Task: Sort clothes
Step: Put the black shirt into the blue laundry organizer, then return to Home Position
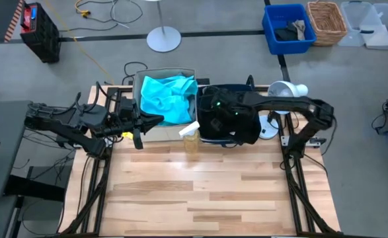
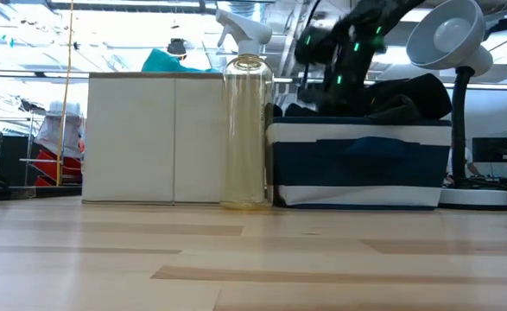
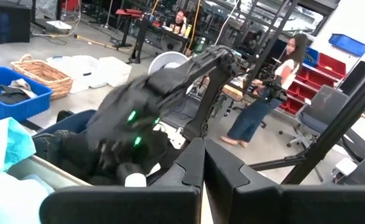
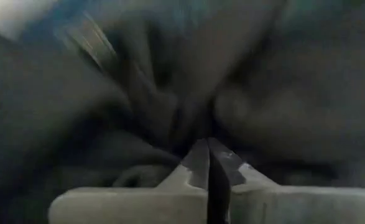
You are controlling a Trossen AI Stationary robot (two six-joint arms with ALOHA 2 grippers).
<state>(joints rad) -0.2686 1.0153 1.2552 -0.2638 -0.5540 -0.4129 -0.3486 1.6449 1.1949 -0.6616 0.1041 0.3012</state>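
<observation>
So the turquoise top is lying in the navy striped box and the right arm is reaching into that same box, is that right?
Not quite. The high view shows the turquoise top lying in the beige box, beside the navy striped box. The rest holds: the right gripper is reaching into the navy box, over the dark clothes.

turquoise top; navy-striped box; garment seemingly black.

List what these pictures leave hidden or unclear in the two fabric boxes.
- Right pincer: buried in dark clothes in the navy box; right wrist view blurred.
- Beige box contents: its wall hides them in the low view; the turquoise top covers them from above.
</observation>
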